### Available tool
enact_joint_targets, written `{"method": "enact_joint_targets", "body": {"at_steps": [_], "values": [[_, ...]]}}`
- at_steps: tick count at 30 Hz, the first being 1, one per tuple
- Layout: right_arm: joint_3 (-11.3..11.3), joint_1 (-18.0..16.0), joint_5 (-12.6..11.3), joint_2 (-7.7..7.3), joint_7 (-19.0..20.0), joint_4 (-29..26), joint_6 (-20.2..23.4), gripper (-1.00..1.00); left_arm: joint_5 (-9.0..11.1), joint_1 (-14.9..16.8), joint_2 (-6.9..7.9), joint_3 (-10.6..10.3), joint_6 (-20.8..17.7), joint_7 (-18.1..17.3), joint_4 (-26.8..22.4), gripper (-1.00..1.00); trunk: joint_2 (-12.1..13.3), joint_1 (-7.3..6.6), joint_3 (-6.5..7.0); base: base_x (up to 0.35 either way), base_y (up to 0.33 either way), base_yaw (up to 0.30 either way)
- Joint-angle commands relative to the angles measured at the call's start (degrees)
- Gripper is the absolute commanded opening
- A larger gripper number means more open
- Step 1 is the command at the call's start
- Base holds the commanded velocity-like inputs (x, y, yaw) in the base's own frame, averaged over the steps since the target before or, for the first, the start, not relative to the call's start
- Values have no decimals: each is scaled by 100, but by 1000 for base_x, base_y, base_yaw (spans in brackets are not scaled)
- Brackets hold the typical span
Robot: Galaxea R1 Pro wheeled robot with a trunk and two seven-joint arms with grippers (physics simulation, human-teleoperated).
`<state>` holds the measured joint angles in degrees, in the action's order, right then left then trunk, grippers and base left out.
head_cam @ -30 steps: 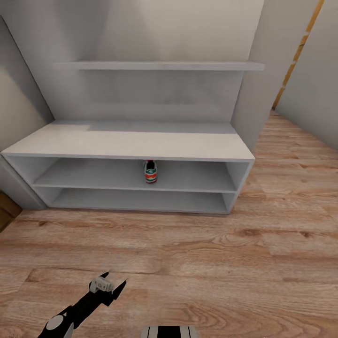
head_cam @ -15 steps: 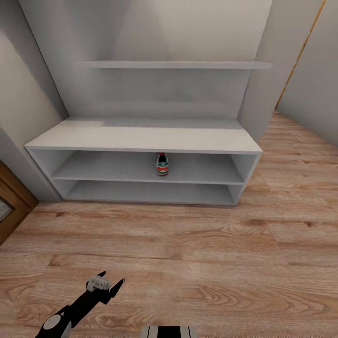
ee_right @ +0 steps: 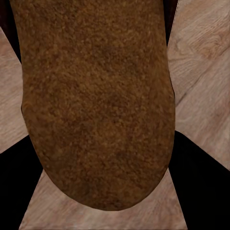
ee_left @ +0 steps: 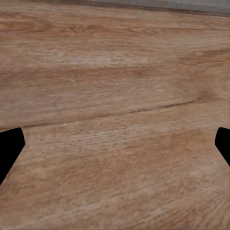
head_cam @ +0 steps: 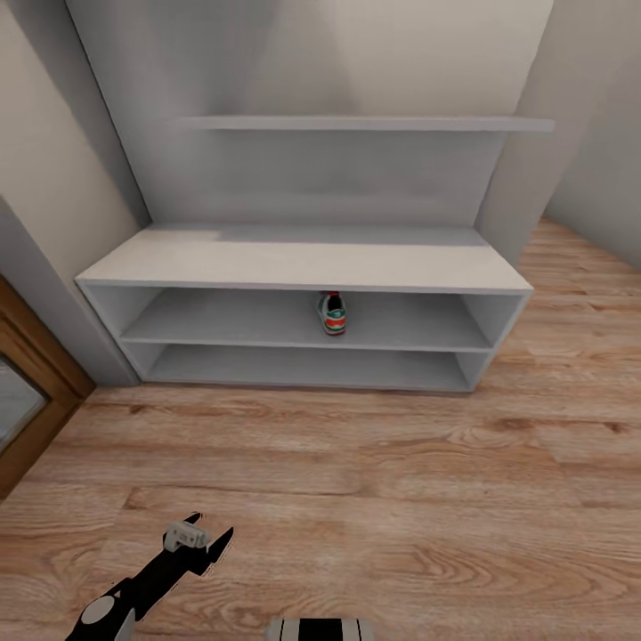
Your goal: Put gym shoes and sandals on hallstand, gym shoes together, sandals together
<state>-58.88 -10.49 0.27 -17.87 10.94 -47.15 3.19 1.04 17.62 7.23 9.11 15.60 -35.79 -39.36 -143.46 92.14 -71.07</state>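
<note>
One gym shoe (head_cam: 332, 314) stands in the upper slot of the hallstand (head_cam: 303, 265), right of its middle, heel toward me. In the right wrist view a dark brown sandal (ee_right: 96, 96) with a mottled footbed lies between the black fingers (ee_right: 201, 182) of my right gripper (ee_right: 103, 160), which is shut on it above the corridor floor (ee_right: 201, 72). My left gripper (head_cam: 212, 527) hangs low over the corridor floor (head_cam: 374, 499) at the front left, open with nothing in it; its fingertips (ee_left: 9, 148) stand far apart over bare planks. The other shoe and sandal are out of view.
A floating grey shelf (head_cam: 365, 124) hangs above the rack. A brown wooden door frame (head_cam: 31, 401) stands at the left, beside a grey wall corner. The corridor runs on past the rack's right end (head_cam: 588, 267). A wide strip of floor lies between me and the rack.
The whole head view has shifted, so the camera moved: the rack now sits further right in the picture and the door frame shows at the left. The left gripper kept its pose.
</note>
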Motion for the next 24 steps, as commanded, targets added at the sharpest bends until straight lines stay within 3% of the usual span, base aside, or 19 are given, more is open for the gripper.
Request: {"method": "enact_joint_targets", "body": {"at_steps": [1,24], "values": [[-27,-6,0,3,47,-12,33,-100,10,4,0,12,13,-33,9,100,-2,0,-4,101,307,0],[-27,-6,0,3,48,-4,37,-100,10,4,7,47,13,-42,8,100,-2,0,-4,41,307,0]]}}
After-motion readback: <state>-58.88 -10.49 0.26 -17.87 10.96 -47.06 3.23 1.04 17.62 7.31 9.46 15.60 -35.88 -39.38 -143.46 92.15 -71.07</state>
